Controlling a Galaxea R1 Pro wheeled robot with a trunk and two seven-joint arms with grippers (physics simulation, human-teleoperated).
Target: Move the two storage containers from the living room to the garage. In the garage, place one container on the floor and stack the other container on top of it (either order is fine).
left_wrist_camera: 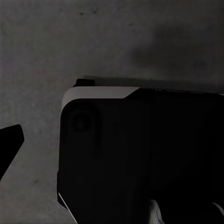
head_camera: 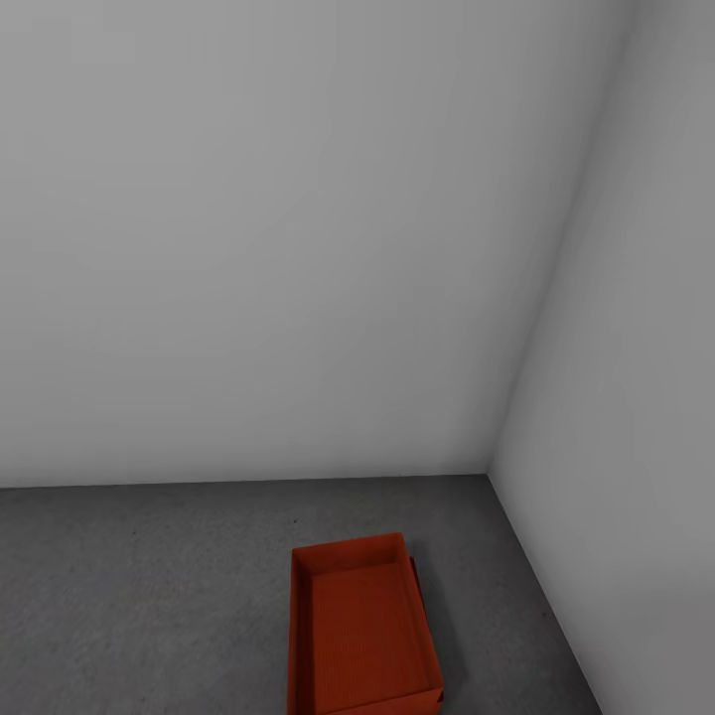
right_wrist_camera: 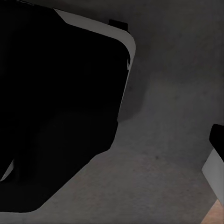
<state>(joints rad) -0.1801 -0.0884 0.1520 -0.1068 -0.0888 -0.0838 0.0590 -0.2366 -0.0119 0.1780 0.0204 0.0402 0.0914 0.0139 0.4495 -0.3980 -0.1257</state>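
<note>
In the left wrist view one dark finger tip pokes in at the edge over the grey concrete floor; its partner is out of frame, so I cannot tell how far the left fingers are spread. In the right wrist view a dark and pale piece at the edge may be a finger, but it is too cropped to be sure, and the spread of the right fingers cannot be told either. Both wrist views look down past the robot's black base with its pale rim, which stands on the same mottled concrete. From the head view, an orange-red storage bin sits open side up on the garage floor, near the lower edge of the picture and close to the corner where two plain pale grey walls meet. Its ribbed inside looks empty. A thin dark-red edge shows along its right side and under its near corner; whether that is a second bin beneath it cannot be told.
</note>
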